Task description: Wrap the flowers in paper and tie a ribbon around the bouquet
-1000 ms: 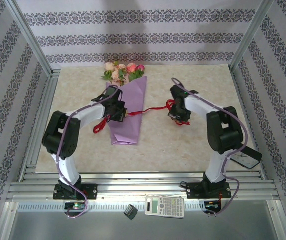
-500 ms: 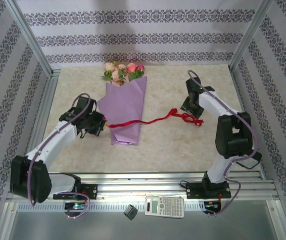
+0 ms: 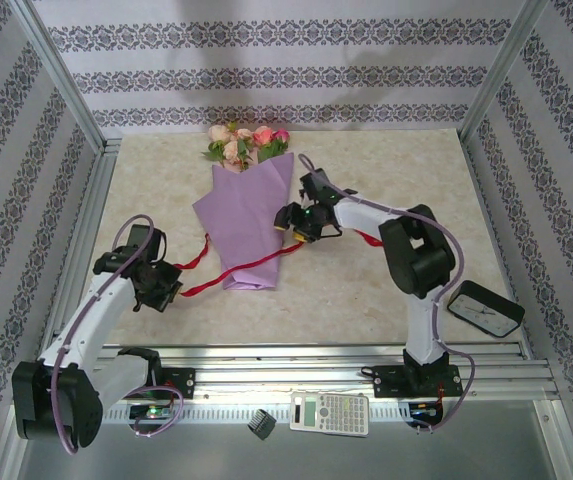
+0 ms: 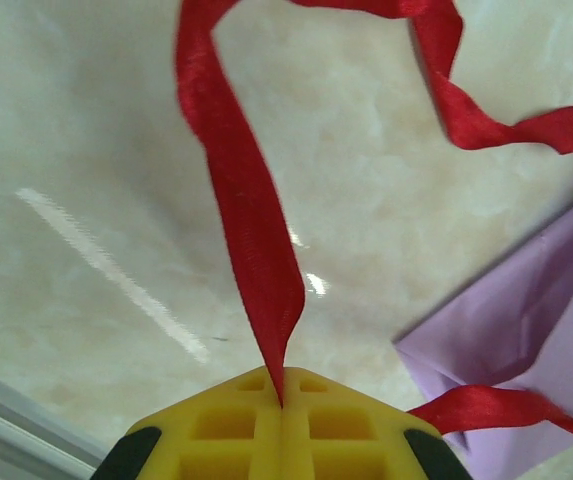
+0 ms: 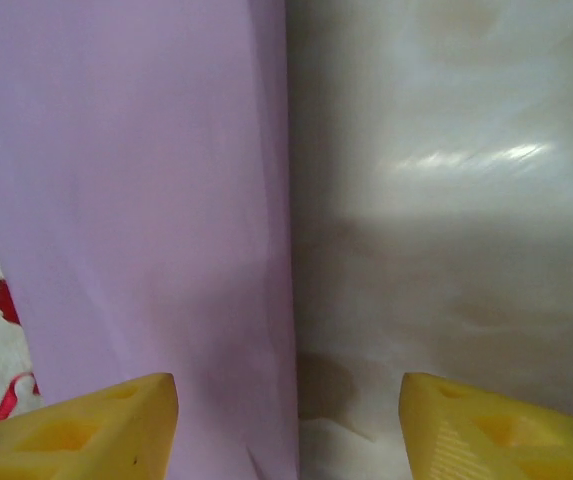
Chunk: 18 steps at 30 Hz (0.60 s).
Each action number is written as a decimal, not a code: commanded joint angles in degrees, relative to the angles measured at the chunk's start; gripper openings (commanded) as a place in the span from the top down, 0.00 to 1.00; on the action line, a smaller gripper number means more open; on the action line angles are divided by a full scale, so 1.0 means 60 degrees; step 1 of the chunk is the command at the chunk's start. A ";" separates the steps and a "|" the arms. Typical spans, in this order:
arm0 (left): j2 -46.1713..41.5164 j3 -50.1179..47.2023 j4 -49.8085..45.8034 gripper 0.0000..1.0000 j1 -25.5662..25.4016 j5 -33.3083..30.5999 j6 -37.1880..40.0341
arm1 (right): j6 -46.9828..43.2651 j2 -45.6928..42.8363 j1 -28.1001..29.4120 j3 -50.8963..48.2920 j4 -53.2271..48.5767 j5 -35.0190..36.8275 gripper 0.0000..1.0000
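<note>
Back-right counter (image 3: pixel 416 165) open. Bouquet (image 3: pixel 246 215) lies across centre-left. Ribbon (image 3: pixel 198 287) runs slack from left gripper (image 4: pixel 281 402) over the cone's narrow end, blocking low passes there. Clock (image 3: pixel 484 308) sits at near-right edge.

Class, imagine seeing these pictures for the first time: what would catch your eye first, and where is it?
The lilac paper bouquet lies on the table, pink and cream roses poking out at its far end. A bright red ribbon runs from the shut left pincer across the cone's narrow near end. The open right pincer hovers at the cone's right edge.
</note>
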 commanded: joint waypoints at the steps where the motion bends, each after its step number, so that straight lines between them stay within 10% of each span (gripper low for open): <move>1: -0.0358 -0.0136 -0.1192 1.00 0.0243 -0.0532 0.0845 | 0.0280 -0.0018 0.0067 -0.0411 0.1092 -0.1177 0.38; 18: -0.0730 0.0165 -0.1997 1.00 0.0940 -0.2444 0.1909 | 0.1908 -0.0735 0.0982 -0.3832 0.5546 -0.2451 0.34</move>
